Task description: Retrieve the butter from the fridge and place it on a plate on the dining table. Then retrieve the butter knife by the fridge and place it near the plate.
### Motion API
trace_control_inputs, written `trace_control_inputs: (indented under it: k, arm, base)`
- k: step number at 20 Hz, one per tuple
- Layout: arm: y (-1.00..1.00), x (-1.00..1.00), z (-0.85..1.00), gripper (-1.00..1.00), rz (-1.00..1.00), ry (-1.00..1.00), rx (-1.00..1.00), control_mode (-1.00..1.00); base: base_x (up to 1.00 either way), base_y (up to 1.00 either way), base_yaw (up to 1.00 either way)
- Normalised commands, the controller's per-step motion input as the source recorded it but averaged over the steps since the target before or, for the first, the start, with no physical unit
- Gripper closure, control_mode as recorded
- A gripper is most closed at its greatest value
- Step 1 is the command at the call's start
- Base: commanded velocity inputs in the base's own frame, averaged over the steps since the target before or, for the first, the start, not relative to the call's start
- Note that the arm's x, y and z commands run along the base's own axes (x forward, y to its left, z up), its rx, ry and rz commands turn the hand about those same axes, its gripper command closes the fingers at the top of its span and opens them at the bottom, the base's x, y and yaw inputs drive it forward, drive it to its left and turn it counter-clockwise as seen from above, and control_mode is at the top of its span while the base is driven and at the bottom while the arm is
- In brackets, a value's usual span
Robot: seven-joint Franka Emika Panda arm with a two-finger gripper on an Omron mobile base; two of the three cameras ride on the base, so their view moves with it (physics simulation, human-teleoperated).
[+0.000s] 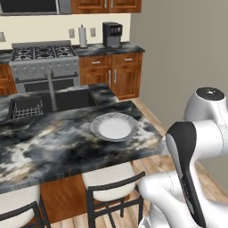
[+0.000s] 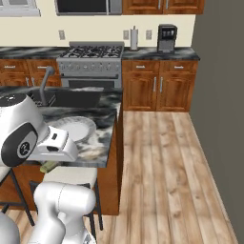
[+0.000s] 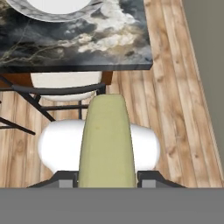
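Observation:
In the hand view my gripper (image 3: 107,180) is shut on the butter (image 3: 107,140), a pale yellow-tan stick that points away from the hand over the wood floor. A sliver of the butter (image 2: 48,167) shows under my hand, just off the near edge of the dining table (image 2: 102,140). The round grey-white plate (image 1: 114,127) lies near the table's right end, with nothing on it. In the hand view the plate (image 3: 52,8) is at the top edge, on the marbled table (image 3: 87,43). The fridge and the butter knife are out of view.
Two white-seated stools (image 1: 111,185) stand under the table's near edge, one stool (image 3: 65,81) right below the butter. A sink (image 1: 58,100) with a faucet is set in the table behind the plate. Open wood floor (image 2: 162,167) runs to the right, up to a grey wall.

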Motion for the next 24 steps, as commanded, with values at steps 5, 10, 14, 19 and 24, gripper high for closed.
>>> trace_control_inputs:
  k: [5,10,14,19,24]
  arm:
    - [0.0,0.0,0.0,1.0,0.0,0.0,0.0,1.0]
    - [0.0,0.0,0.0,1.0,0.0,0.0,0.0,1.0]
    - [0.0,0.0,0.0,1.0,0.0,0.0,0.0,1.0]
    - [0.0,0.0,0.0,1.0,0.0,0.0,0.0,1.0]
    - [0.04,0.31,0.0,1.0,0.0,0.0,0.0,-1.0]
  base:
    - [0.5,0.3,-0.04]
    - [0.25,0.13,-0.02]
    - [0.1,0.0,0.0]
    - [0.1,0.0,0.0]
    - [0.01,0.0,0.0]
